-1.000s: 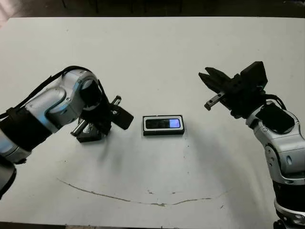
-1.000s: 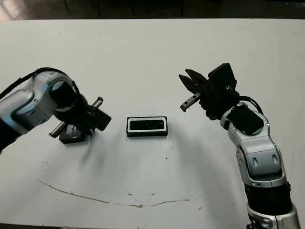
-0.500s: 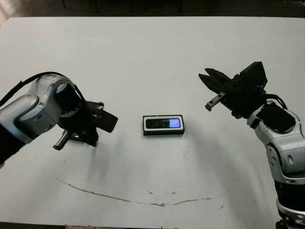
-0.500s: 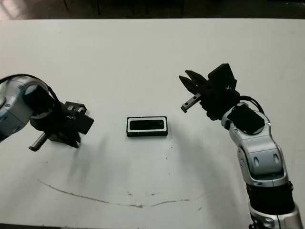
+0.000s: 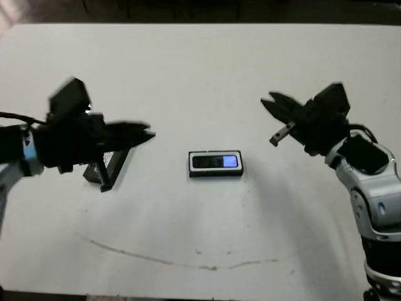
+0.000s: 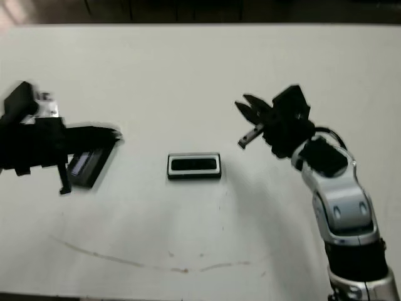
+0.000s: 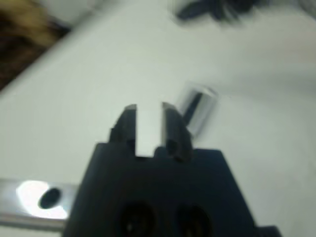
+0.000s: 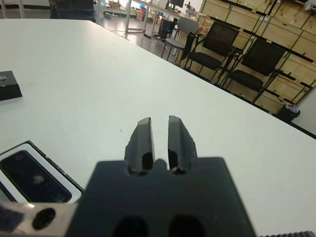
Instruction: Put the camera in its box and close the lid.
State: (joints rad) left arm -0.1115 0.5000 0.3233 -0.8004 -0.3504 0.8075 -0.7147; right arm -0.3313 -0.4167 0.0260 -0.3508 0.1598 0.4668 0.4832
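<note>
The camera (image 5: 215, 162), a slim black bar with a bluish screen, lies inside the white-lined box (image 5: 190, 164) at the table's middle. The lid (image 6: 86, 165), black with a bluish strip, rests on the table to the box's left. My left gripper (image 5: 148, 130) hovers above the lid's right end and points toward the box, its fingers nearly together with nothing between them. The left wrist view is blurred. My right gripper (image 5: 268, 99) hangs in the air right of the box, shut and empty. The right wrist view catches the box (image 8: 29, 174) at its lower left.
A thin dark scratch line (image 5: 188, 262) runs across the near part of the white table (image 5: 200, 69). Chairs and wooden crates (image 8: 232, 54) stand beyond the table's far edge in the right wrist view.
My left arm has swung up off the table and now stretches out toward the box. The lid, covered by the gripper before, now shows on the table. The right arm stayed put.
</note>
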